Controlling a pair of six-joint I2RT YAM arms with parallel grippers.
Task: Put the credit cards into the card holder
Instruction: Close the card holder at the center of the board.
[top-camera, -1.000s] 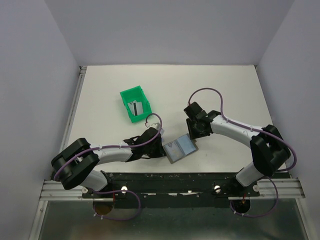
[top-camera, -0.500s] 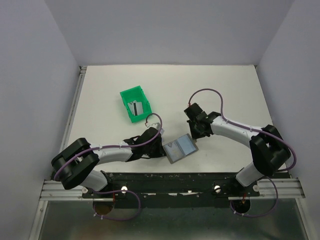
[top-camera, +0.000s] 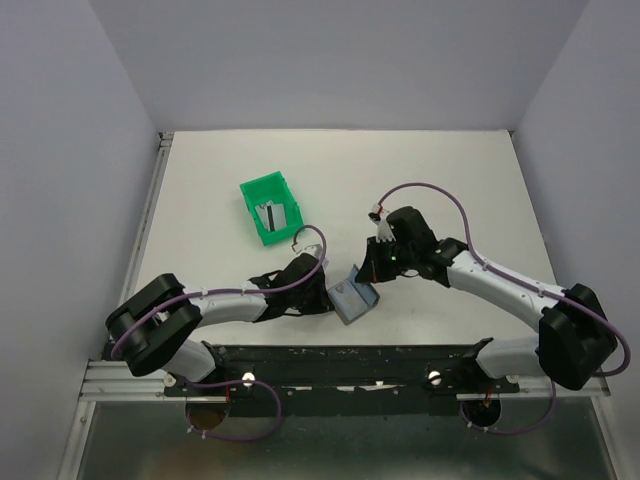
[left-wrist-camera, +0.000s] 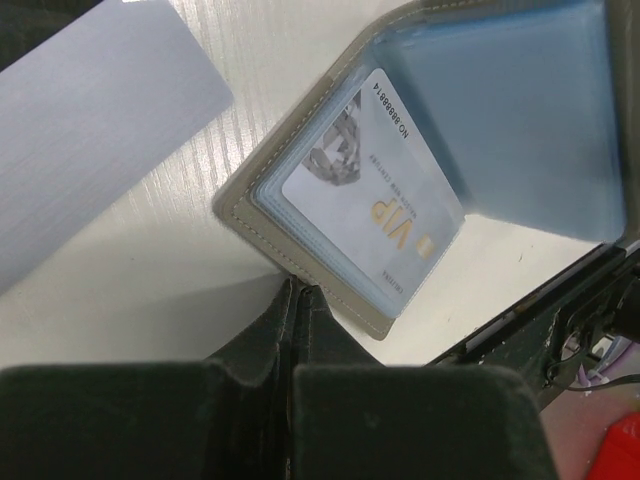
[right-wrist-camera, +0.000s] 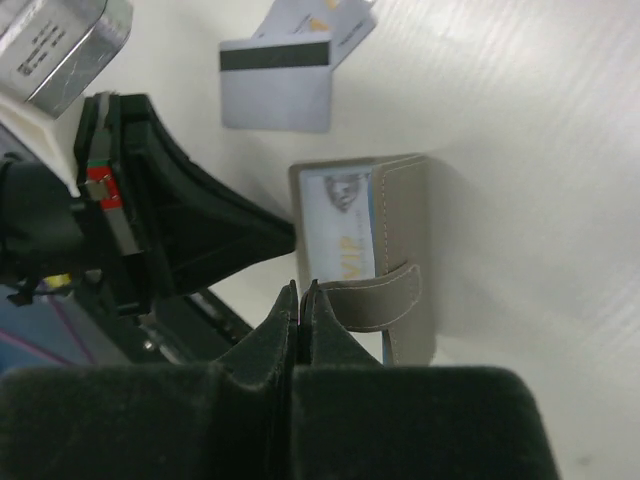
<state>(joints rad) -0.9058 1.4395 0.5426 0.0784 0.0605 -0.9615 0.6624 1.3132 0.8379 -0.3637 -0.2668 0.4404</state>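
The grey-brown card holder (top-camera: 350, 298) lies near the table's front edge, half folded, its right half raised. A white VIP card (left-wrist-camera: 375, 185) sits in its light blue pocket (right-wrist-camera: 345, 225). My right gripper (right-wrist-camera: 300, 287) is shut on the end of the snap tab (right-wrist-camera: 385, 295), above the holder (top-camera: 370, 272). My left gripper (left-wrist-camera: 300, 288) is shut with nothing in it, its tips touching the holder's left edge (top-camera: 326, 291). Two loose credit cards (right-wrist-camera: 275, 85), the upper one showing a dark stripe, lie on the table just beyond the holder. One silver card face (left-wrist-camera: 90, 130) fills the left wrist view's upper left.
A green plastic bin (top-camera: 262, 185) stands behind and left of the holder, with another striped card (top-camera: 270, 216) inside. The black mounting rail (top-camera: 400, 360) runs along the near edge just in front of the holder.
My right gripper shut beside the flat, open holder, then moved left and up, raising the holder's right half. The left arm stayed in place.
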